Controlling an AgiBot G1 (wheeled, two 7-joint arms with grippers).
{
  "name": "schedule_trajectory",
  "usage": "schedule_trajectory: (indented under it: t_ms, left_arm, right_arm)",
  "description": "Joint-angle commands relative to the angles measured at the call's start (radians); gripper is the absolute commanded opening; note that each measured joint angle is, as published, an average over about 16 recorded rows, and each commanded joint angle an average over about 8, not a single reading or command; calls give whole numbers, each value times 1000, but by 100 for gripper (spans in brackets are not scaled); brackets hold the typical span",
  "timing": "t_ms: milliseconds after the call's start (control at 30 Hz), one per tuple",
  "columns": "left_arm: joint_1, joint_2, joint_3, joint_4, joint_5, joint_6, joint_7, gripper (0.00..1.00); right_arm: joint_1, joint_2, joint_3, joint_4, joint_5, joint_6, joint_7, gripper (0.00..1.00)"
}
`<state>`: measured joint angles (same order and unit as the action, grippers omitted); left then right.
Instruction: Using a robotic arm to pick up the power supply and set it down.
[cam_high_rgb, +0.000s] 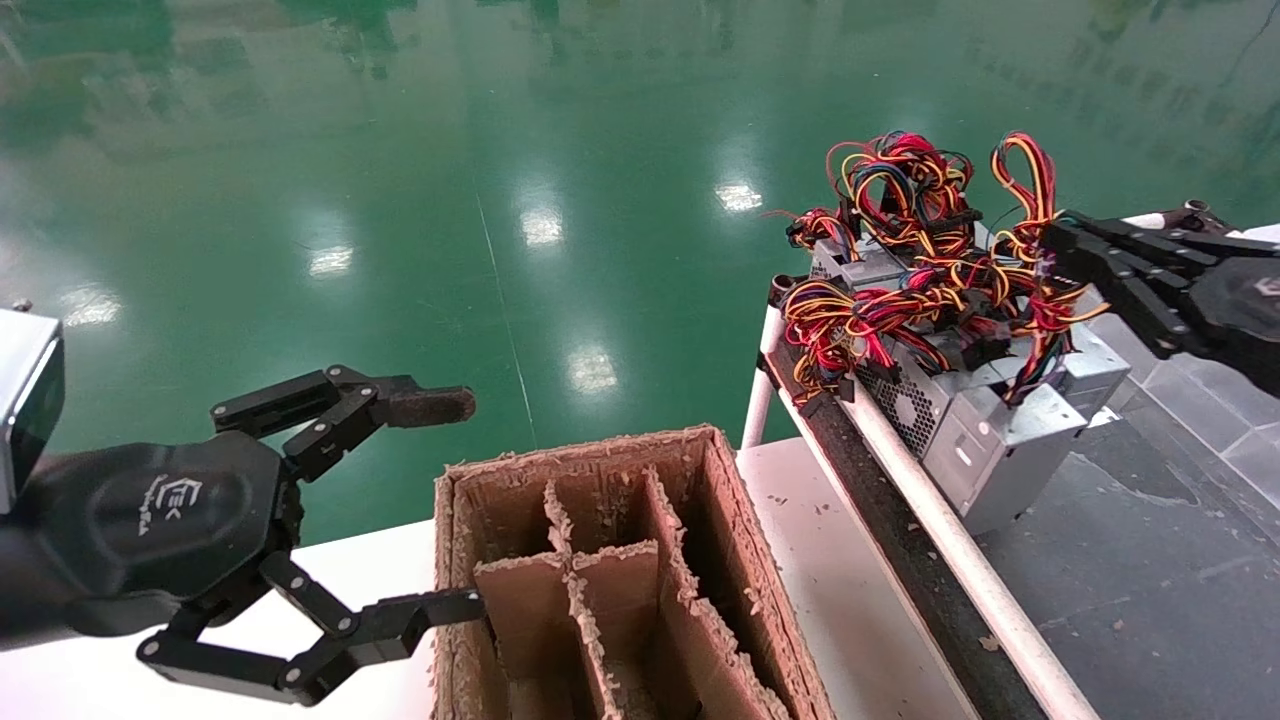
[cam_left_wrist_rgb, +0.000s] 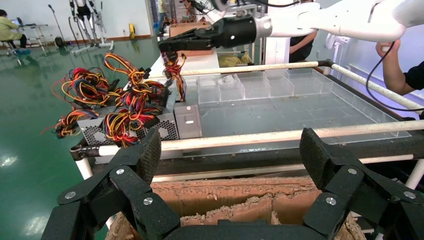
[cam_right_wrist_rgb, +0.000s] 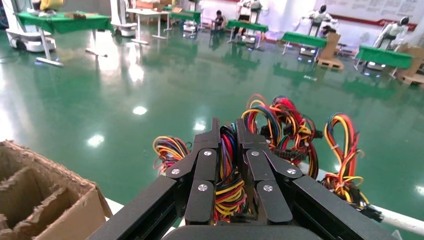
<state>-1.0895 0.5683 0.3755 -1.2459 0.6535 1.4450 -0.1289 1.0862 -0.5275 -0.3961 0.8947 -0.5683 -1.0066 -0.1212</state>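
Note:
The power supply (cam_high_rgb: 1000, 430), a grey sheet-metal box with a mesh side, lies tilted at the corner of the cart beside the white rail; it also shows in the left wrist view (cam_left_wrist_rgb: 187, 120). Its tangle of red, yellow, orange and black wires (cam_high_rgb: 930, 270) piles on top. My right gripper (cam_high_rgb: 1055, 245) reaches in from the right, shut on a bunch of those wires (cam_right_wrist_rgb: 227, 165), which fills the gap between its fingers (cam_right_wrist_rgb: 205, 165). My left gripper (cam_high_rgb: 460, 505) hangs open above the cardboard box, holding nothing.
A worn cardboard box (cam_high_rgb: 720, 520) with dividers stands on the white table below my left gripper. The cart (cam_high_rgb: 1130, 560) has white rails (cam_high_rgb: 960, 550) and clear plastic trays (cam_left_wrist_rgb: 250, 85) farther back. A person's arm (cam_left_wrist_rgb: 400, 65) shows beyond the cart. Green floor lies behind.

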Motion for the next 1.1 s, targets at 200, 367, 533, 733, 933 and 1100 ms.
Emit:
schedule_trajectory:
  t_ms: [200,367,533,733,933,1100]
  left_arm:
    - [0,0,0,0,0,0,0,100]
    - [0,0,0,0,0,0,0,100]
    - [0,0,0,0,0,0,0,100]
    - [0,0,0,0,0,0,0,100]
    - [0,0,0,0,0,0,0,100]
    - [0,0,0,0,0,0,0,100]
  right_arm:
    - [98,-50,-46,-108,-64,-54,7,100]
    - [124,-62,-56,-158,-73,-95,3,100]
    - [137,-68,-52,-193,-64,-132,-4,100]
    - [149,-70,-34,-216,-33,-179,-21,100]
    - [169,-74,-21,-232,-16,-212,-37,100]
    - [179,-81,-9,-233,3,-240,-50,100]
